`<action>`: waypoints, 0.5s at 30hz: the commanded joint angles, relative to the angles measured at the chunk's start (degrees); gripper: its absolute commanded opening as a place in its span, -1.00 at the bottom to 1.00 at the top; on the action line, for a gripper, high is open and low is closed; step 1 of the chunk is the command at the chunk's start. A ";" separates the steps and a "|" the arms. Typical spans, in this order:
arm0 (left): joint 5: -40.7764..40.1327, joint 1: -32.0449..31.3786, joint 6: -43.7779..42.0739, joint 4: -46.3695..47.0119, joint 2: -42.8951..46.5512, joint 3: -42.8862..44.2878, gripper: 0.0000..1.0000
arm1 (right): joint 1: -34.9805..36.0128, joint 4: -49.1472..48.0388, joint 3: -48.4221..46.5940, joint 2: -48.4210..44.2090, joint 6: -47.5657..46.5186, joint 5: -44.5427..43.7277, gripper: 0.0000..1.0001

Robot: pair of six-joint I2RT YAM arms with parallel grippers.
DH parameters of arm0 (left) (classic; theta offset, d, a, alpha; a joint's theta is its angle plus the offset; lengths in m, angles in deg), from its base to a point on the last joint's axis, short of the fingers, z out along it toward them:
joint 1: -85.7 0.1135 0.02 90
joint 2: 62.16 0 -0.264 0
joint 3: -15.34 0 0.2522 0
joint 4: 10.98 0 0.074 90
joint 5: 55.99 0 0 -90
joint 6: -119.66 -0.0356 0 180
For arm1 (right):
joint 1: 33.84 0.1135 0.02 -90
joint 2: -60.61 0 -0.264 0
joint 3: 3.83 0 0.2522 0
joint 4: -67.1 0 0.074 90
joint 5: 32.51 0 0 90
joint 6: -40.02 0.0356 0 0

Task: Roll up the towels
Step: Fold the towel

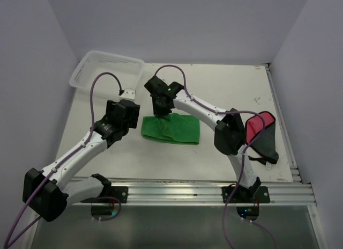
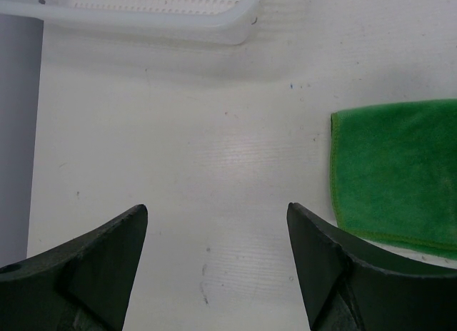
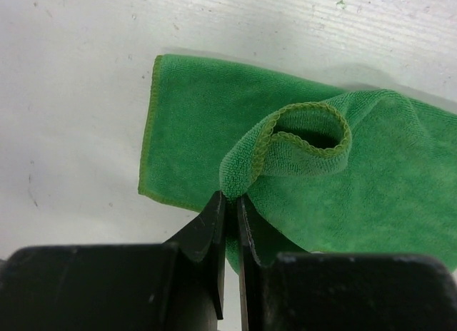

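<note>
One towel is on the table point(image 1: 225, 93). The green towel point(image 1: 170, 130) lies at the middle, its long axis running left to right. We see the right gripper point(image 3: 230, 200) pinched shut on a hemmed edge of it, near its far left corner, and the raised cloth curls into a small loop over the flat part. Most of the towel stretches to the right of the grip, so we judge the roll must travel that way. The left gripper point(image 2: 216, 211) hangs wide, holding nothing, over bare table just left of the towel's left edge. A red and black thing with a strap lies well apart on the right side, beside the right arm. The white basket point(image 1: 86, 72) stands at the far left corner; we see nothing in it.
</note>
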 commanded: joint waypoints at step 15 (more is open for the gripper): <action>0.46 -0.51 0.49 2.76 0.66 -0.06 0.66 | 1.61 -6.58 -2.54 4.78 2.05 5.37 -0.99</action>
